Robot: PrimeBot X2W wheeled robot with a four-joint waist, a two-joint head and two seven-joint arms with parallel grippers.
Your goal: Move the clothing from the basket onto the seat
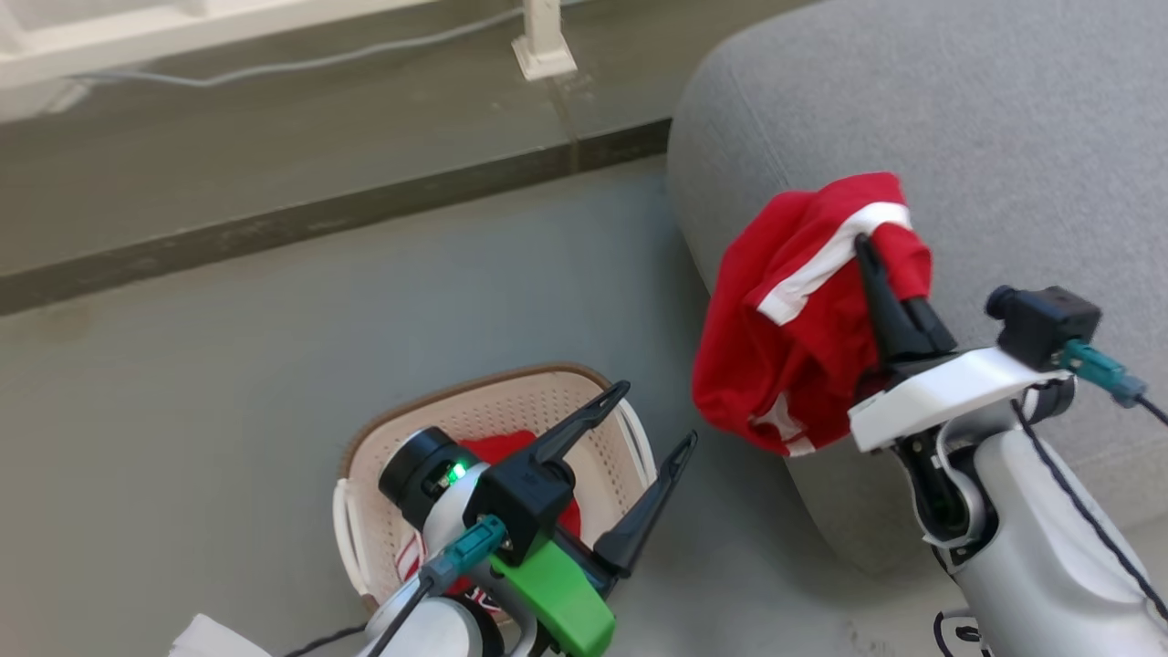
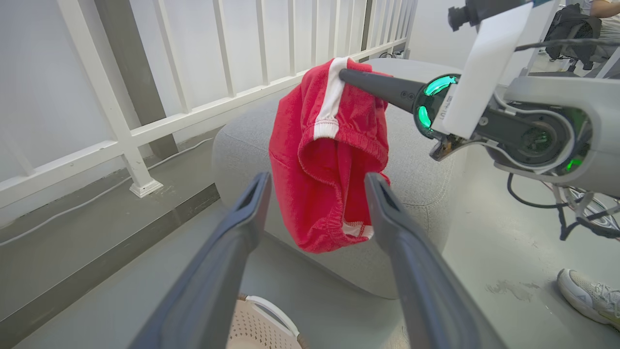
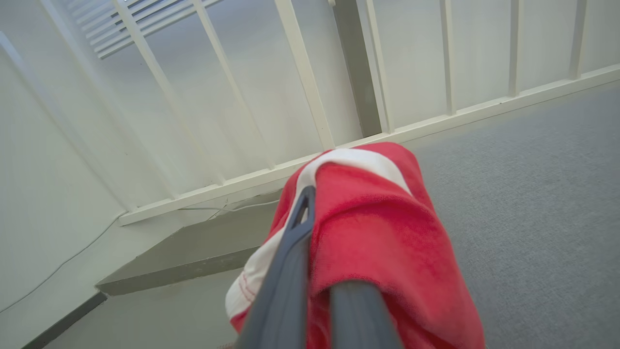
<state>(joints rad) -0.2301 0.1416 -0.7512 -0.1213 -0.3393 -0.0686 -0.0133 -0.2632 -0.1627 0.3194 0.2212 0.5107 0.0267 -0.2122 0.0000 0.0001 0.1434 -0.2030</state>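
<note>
Right gripper [image 1: 867,251] clenched on red white-striped garment [image 1: 794,338], which hangs in the air at the edge of the grey seat [image 1: 958,119], above the floor [image 1: 365,301]. Left gripper [image 1: 658,412] spread open, empty, over basket [image 1: 511,411]; second red garment [image 1: 497,447] lies inside it.

The hanging garment [image 1: 803,310] is bright red with white stripes. A second red garment [image 1: 497,449] lies in the basket [image 1: 511,406], cream, dotted with perforations, brown-rimmed with white handles. The seat [image 1: 958,119] is plain woven grey; the floor [image 1: 274,365] dull grey-green and the railing [image 1: 543,36] white.
</note>
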